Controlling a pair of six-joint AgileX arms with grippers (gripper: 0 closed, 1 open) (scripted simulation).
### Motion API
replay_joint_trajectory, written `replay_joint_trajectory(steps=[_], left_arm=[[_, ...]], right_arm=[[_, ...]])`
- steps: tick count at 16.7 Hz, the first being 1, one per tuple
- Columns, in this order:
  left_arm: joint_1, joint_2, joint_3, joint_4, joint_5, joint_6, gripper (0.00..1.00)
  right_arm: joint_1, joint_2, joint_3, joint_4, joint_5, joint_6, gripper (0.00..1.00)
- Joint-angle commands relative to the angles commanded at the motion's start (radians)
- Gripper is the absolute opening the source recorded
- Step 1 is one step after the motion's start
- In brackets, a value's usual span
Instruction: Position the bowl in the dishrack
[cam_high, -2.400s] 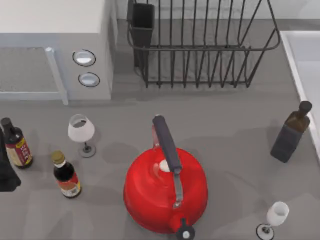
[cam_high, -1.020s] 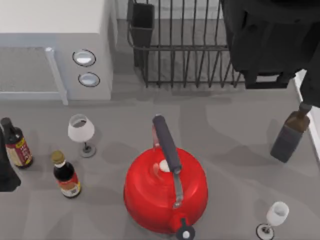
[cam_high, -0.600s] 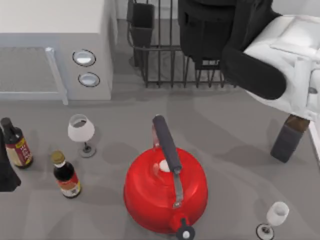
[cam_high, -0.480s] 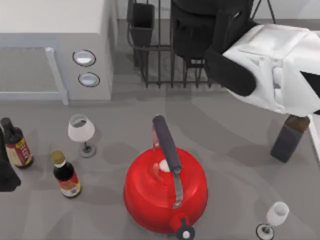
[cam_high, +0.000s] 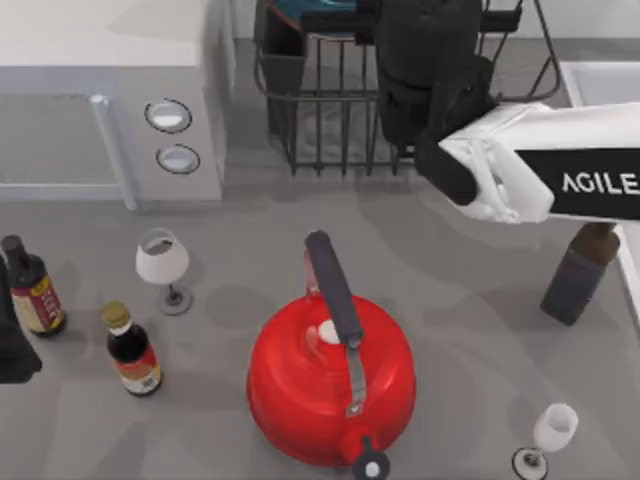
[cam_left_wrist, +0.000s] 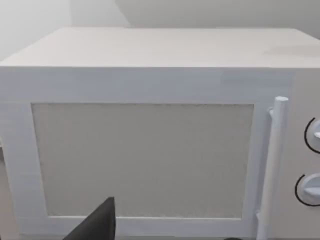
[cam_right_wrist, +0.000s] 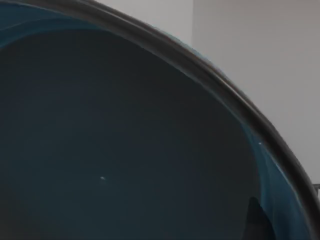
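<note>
Bowl (cam_right_wrist: 115, 150) glossy, teal, round | over wire dishrack (cam_high: 330, 120) | right gripper (cam_high: 425, 70) jaws: cannot tell

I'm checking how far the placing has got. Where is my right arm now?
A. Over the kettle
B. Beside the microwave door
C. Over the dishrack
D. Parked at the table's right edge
C: the right arm reaches over the dishrack, with the teal bowl at its far end.
</note>
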Motion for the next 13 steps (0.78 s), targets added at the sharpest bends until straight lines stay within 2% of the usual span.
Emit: replay_joint_trajectory(steps=[4,13], left_arm=[[0.000,0.000,0.000,0.000,0.000,0.000,1.00],[0.000,0.000,0.000,0.000,0.000,0.000,1.00]], right_arm=[[0.000,0.000,0.000,0.000,0.000,0.000,0.00],[0.000,0.000,0.000,0.000,0.000,0.000,0.68]])
